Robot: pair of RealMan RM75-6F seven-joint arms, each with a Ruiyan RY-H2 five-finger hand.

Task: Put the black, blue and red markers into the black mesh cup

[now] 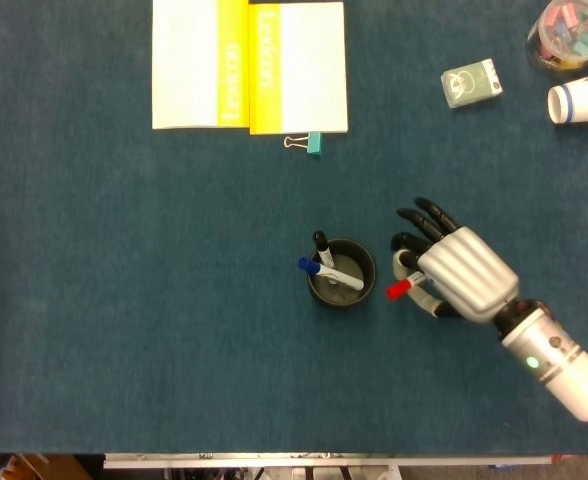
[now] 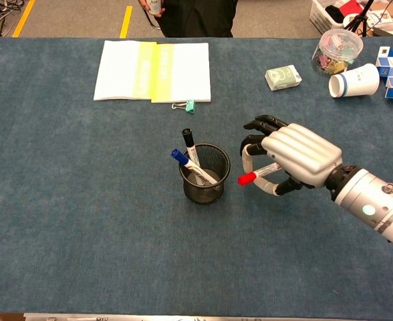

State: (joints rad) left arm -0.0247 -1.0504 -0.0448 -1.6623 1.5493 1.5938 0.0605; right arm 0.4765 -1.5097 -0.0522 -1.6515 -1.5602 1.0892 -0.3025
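The black mesh cup (image 1: 341, 273) (image 2: 205, 174) stands mid-table. A black marker (image 1: 321, 245) (image 2: 188, 142) and a blue marker (image 1: 312, 267) (image 2: 179, 158) lean inside it, caps up. My right hand (image 1: 456, 272) (image 2: 291, 158) hovers just right of the cup and holds the red marker (image 1: 400, 288) (image 2: 252, 176) under its fingers. The marker is lifted off the cloth, and its red cap points toward the cup. The left hand shows in neither view.
A yellow-and-white booklet (image 1: 249, 66) (image 2: 152, 62) lies at the back, with a teal binder clip (image 1: 309, 143) (image 2: 186, 105) at its near edge. At the back right are a small green box (image 1: 471, 83) (image 2: 283, 77), a paper cup (image 1: 580, 99) (image 2: 353, 80) and a clear tub (image 1: 568, 31) (image 2: 337, 48).
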